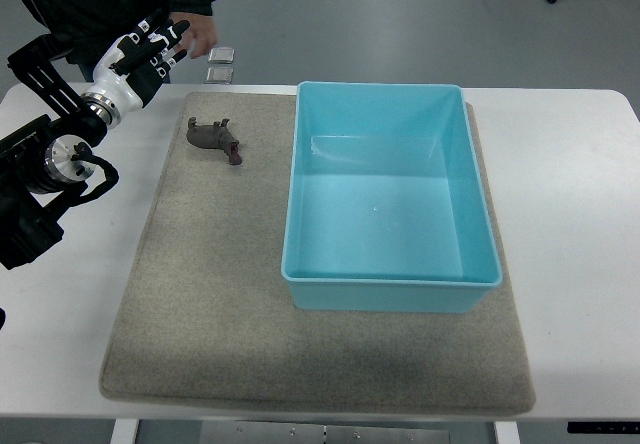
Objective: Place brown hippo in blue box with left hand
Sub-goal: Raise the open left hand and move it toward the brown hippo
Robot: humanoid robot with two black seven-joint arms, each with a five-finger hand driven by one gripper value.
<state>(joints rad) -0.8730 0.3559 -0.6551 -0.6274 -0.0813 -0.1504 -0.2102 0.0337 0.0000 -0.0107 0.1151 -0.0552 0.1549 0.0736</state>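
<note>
Brown hippo (214,139): lying on the grey mat (200,294), far-left area, just left of the blue box (390,289), not touching it. Blue box: open-topped, on the mat's right half. Left hand (140,54): raised over the white desk (590,214) at its far-left corner, fingers (165,39) extended and loosely spread, holding nothing. Person's hand (200,34): just behind the robot's fingers. Two small square items (221,64): on the desk's far edge.

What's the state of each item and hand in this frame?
brown hippo: on the mat, outside the box, ungrasped.
blue box: open-topped, empty.
left hand: open, raised beyond the mat's far-left corner, holding nothing.
mat: flat on the table.
right hand: not in view.
</note>
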